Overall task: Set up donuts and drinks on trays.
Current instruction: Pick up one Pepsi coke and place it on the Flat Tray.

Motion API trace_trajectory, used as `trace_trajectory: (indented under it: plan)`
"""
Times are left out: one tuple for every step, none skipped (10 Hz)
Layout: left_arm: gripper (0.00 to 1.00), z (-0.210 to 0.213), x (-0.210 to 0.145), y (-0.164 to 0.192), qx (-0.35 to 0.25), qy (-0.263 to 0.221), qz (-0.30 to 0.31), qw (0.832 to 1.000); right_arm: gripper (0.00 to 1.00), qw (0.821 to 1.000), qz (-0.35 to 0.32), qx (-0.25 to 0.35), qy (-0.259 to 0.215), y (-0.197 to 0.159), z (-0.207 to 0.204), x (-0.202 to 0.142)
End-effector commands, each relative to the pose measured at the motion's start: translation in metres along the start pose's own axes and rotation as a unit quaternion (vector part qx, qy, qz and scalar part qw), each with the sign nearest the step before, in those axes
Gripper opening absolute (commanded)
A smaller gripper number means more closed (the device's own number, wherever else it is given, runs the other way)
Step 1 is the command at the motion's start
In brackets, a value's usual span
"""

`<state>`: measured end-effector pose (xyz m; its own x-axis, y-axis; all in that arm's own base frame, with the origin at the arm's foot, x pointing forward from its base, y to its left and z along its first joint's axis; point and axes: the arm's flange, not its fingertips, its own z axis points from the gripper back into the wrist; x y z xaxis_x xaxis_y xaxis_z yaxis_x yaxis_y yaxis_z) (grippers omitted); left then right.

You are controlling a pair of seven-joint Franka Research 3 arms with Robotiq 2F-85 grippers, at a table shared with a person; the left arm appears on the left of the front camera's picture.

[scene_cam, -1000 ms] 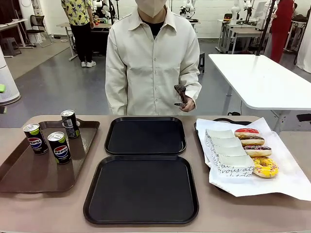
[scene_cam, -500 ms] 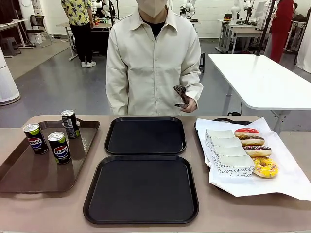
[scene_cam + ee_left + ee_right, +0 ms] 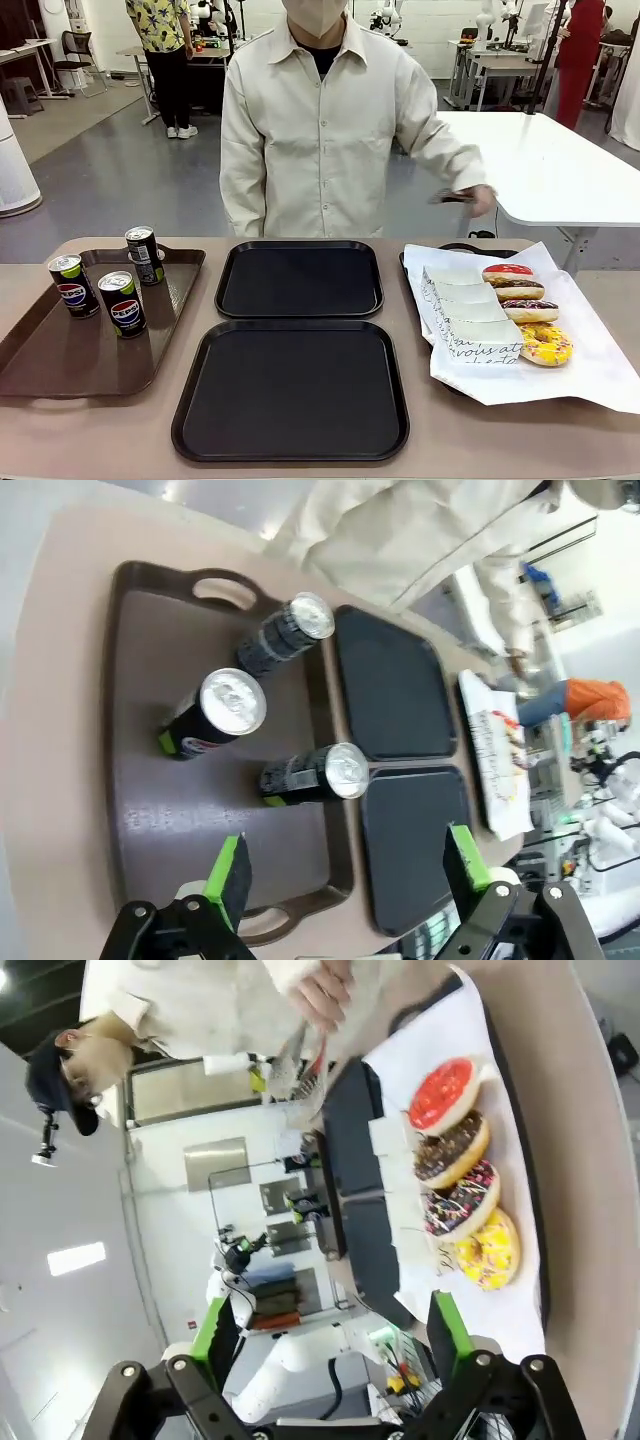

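Lab table [image 3: 100,440]: the person's hand [image 3: 481,199] with tongs [image 3: 447,197] has swung from the chest toward the donuts [image 3: 530,311], right of the bare trays [image 3: 290,390]; we judge serving is starting. The cans [image 3: 122,303] wait left of the trays on a brown tray [image 3: 60,360]. Left hand [image 3: 347,865] and right hand [image 3: 332,1338] hang wide, empty; nothing obstructs.

Person's hand [image 3: 478,198] is smeared in the front view, but the dark thing it holds can be identified as tongs. The donuts [image 3: 528,312] lie uncovered beside the white sleeves [image 3: 468,312]; their iced tops show. Brown tray [image 3: 60,355] is clipped by the left picture edge, white paper sheet [image 3: 590,375] by the right.
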<state>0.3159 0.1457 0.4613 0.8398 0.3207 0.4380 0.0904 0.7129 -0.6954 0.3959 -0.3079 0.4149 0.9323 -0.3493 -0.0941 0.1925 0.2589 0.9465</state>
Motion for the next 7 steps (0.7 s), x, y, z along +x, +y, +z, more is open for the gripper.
trace_trajectory:
  plan:
    - [1.0,0.001,-0.002,0.0,-0.028,-0.004,0.011,1.0,1.0,0.998,-0.015,-0.056,0.024,0.005,-0.007,-0.008]
    - [1.0,0.001,-0.002,0.0,-0.028,-0.004,0.011,1.0,1.0,0.995,-0.021,-0.092,0.03,0.008,-0.01,-0.012]
    - [1.0,0.001,-0.002,0.0,-0.028,-0.004,0.011,1.0,1.0,1.0,-0.004,-0.023,0.013,-0.002,-0.003,-0.001]
    - [1.0,0.001,-0.002,0.0,-0.028,-0.004,0.011,1.0,1.0,1.0,-0.004,-0.023,0.013,-0.002,-0.003,-0.001]
    - [1.0,0.001,-0.002,0.0,-0.028,-0.004,0.011,1.0,1.0,1.0,-0.004,-0.023,0.013,-0.002,-0.003,-0.001]
    - [1.0,0.001,-0.002,0.0,-0.028,-0.004,0.011,1.0,1.0,1.0,-0.004,-0.023,0.013,-0.002,-0.003,-0.001]
    - [1.0,0.001,-0.002,0.0,-0.028,-0.004,0.011,1.0,1.0,1.0,-0.004,-0.023,0.013,-0.002,-0.003,-0.001]
